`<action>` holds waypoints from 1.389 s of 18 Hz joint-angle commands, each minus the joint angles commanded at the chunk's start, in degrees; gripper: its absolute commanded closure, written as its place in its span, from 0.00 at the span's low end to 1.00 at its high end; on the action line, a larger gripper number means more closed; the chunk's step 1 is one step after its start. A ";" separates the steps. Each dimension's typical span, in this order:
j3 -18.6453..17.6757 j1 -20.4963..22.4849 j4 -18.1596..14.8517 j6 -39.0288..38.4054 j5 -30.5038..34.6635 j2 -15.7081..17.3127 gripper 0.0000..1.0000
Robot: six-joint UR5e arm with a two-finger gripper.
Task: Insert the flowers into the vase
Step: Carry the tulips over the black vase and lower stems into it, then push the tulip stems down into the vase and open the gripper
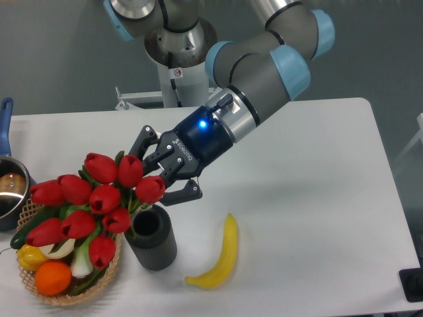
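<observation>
Red flowers [89, 201] — clamped in the robot's hand [160, 173] — hang tilted above the basket [30, 290], left of the grey vase [151, 236]. Stems probably need uprighting and centring over its mouth before lowering.

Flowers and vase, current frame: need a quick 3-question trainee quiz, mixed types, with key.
1. True or false: the flowers are held by the gripper.
2. The tulip heads hang mostly over: A) the banana B) the wicker basket C) the pot
3. Fill in: the mouth of the vase is ____ (empty/filled).

Key: 1 true; 2 B; 3 empty, the dark opening shows with no stems visibly in it.
</observation>
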 joint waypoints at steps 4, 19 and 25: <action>1.05 0.09 0.09 0.61 -0.36 -1.32 0.63; -3.42 -0.09 0.09 8.43 -3.70 -4.57 0.62; -6.32 0.35 0.09 10.90 -5.02 -4.48 0.62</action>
